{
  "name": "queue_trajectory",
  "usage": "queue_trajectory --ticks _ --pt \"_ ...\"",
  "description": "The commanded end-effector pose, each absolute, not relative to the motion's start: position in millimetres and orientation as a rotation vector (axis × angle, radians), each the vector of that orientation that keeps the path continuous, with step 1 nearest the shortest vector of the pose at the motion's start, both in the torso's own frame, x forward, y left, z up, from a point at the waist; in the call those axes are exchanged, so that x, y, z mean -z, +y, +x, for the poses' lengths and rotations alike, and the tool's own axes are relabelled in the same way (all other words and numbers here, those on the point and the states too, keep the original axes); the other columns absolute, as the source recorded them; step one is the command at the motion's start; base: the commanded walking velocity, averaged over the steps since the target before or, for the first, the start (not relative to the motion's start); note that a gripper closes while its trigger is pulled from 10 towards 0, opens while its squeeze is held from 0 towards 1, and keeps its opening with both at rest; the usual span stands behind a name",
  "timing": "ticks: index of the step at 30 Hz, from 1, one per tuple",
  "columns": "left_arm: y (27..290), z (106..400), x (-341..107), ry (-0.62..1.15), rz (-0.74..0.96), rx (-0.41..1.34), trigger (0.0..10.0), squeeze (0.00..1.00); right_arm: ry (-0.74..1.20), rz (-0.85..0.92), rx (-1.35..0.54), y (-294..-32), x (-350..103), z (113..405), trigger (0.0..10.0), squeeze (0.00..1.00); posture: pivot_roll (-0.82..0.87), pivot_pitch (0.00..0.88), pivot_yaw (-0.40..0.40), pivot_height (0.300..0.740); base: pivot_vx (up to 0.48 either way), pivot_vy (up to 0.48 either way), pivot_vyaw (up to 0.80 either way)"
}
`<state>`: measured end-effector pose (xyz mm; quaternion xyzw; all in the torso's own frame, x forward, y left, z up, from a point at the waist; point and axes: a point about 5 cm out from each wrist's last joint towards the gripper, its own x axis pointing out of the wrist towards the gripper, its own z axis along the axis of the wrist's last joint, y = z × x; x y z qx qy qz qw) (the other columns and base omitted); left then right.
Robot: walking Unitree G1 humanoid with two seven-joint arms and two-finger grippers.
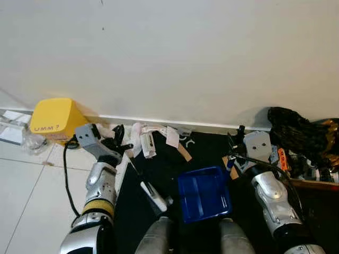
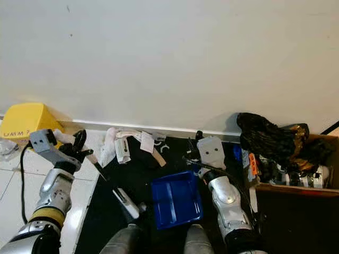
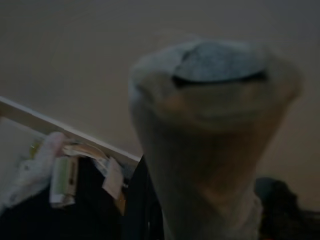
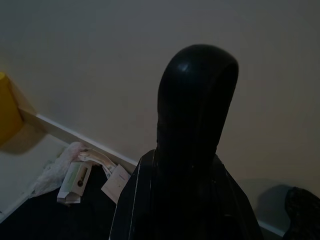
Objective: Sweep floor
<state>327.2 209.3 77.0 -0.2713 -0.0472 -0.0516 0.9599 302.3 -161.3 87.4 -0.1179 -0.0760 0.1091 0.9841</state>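
I see my left gripper (image 1: pixel 119 138) raised near the white wall, its fingers closed around a thin brush handle (image 1: pixel 135 170) that slants down to a white brush head (image 1: pixel 154 197). My right gripper (image 2: pixel 194 144) holds a blue dustpan (image 2: pixel 176 199) by its black handle; the fingers seem closed on it, though the wrist view is dim. Crumpled paper scraps (image 1: pixel 153 138) lie on a black mat (image 1: pixel 132 217) along the baseboard. A yellow box (image 1: pixel 53 117) sits just left.

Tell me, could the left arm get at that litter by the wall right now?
Probably not freely: the left gripper sits beside the paper litter, but its fingers already appear shut on a broom handle.
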Motion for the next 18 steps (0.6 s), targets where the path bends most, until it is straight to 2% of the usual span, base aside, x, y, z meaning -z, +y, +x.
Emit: queue_trajectory --ticks 1,11,18 --pt "188.1 319.8 -54.0 -0.012 -0.739 0.115 10.0 0.00 -0.128 -0.278 -0.226 -165.5 -84.6 300.2 10.0 0.00 -0.02 0.318 0.045 0.740 0.000 0.000 0.00" --pt "179.2 317.5 -52.2 0.005 -0.839 0.233 10.0 0.00 -0.133 -0.294 -0.233 -164.2 -87.3 301.8 10.0 0.00 -0.01 0.319 0.045 0.740 0.000 0.000 0.00" --pt "163.5 316.2 -55.4 0.012 -0.924 0.346 10.0 0.00 -0.132 -0.285 -0.240 -161.0 -87.8 303.4 10.0 0.00 -0.01 0.312 0.044 0.740 0.000 0.000 0.00"
